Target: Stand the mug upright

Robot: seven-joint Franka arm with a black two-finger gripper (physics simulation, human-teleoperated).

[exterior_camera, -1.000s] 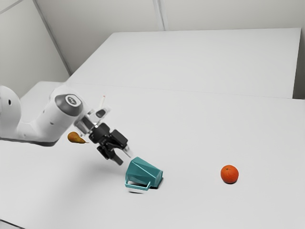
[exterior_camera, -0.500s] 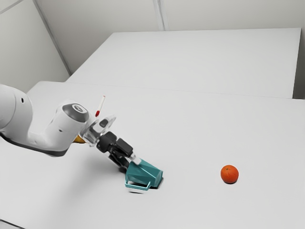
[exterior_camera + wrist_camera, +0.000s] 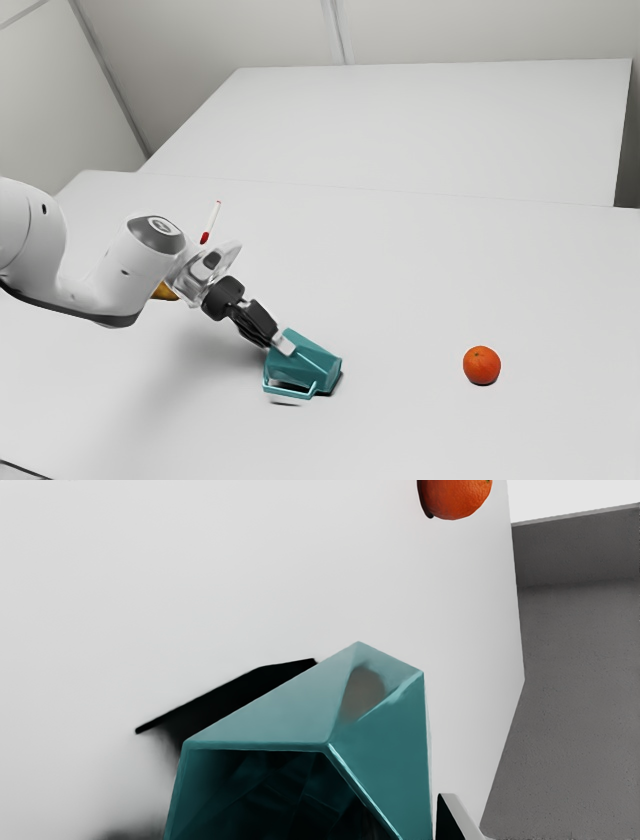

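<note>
White desk (image 3: 400, 260) carries the mug (image 3: 318, 366) on its side, the end effector (image 3: 280, 345) at its mouth; whether wide or narrow, I can't tell. Orange (image 3: 482, 365) well apart.

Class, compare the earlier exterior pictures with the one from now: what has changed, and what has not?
The gripper has moved down and toward the exterior view's right, reaching the mug; whether it has taken hold is unclear. The arm now covers most of the pear and uncovers the marker's red end. The mug, still on its side, and the orange stayed put.
</note>
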